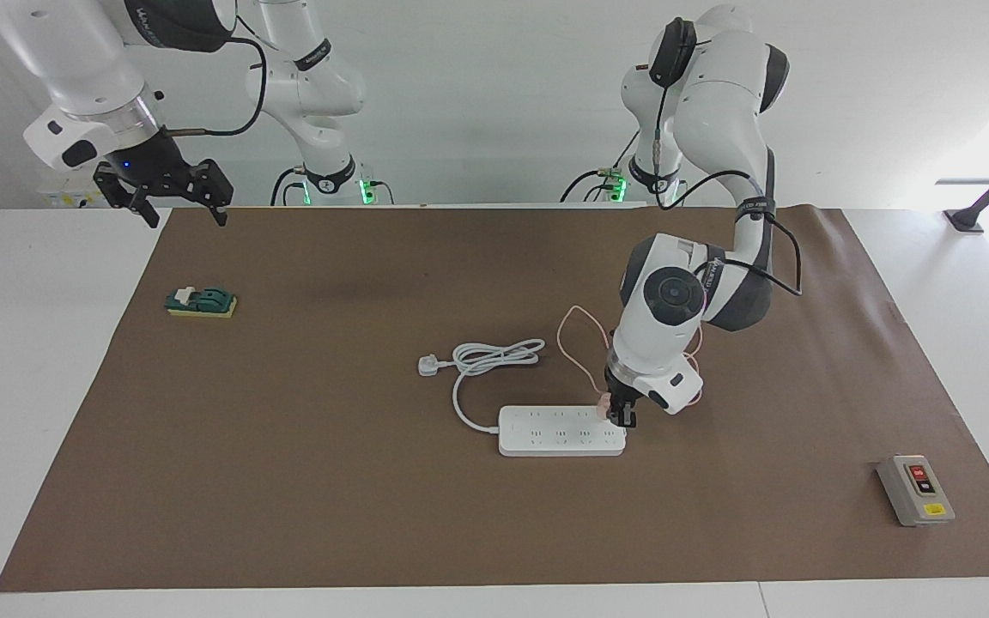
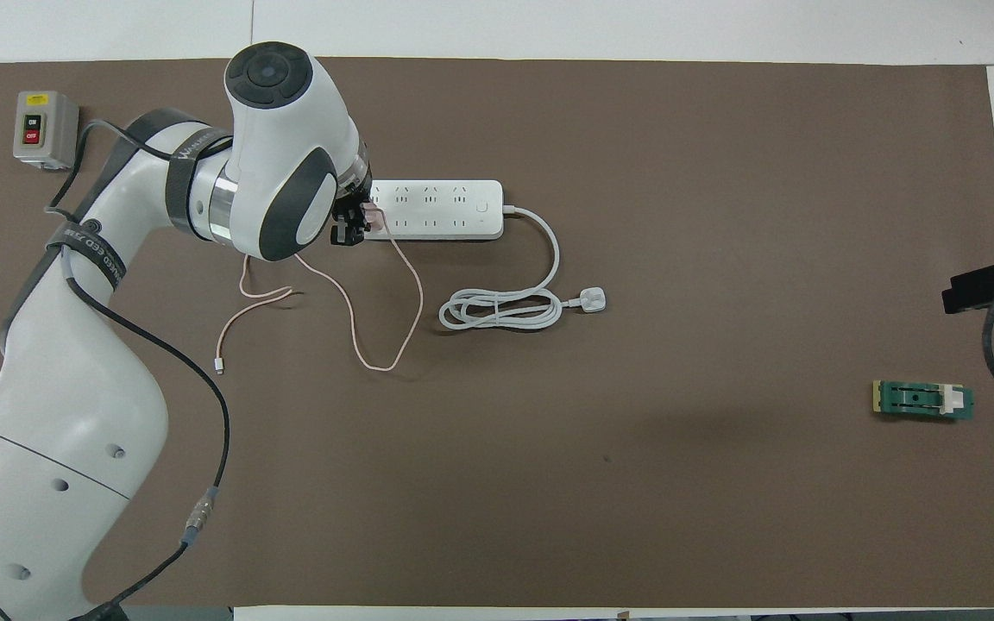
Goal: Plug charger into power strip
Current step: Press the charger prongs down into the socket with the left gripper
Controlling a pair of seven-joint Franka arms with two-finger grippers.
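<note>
Brown mat point(image 1: 288, 481): left gripper point(image 1: 620, 415) clenches half-hidden charger point(image 1: 603, 407) on power strip point(image 1: 559, 431); right gripper point(image 1: 175, 202) spread.

Both arms are showing glossy white rounded shells with dark grey joint bands and lettering printed on the bands. The left arm point(image 1: 700, 283) is carrying a round dark grey cap with concentric rings on its wrist joint, and black cables are looping along its links, strapped on by dark bands. Green lights are glowing at both bases. The right arm point(image 1: 91, 94) is wearing a silver wrist ring, a small blue light, and a black gripper point(image 1: 177, 202).
</note>
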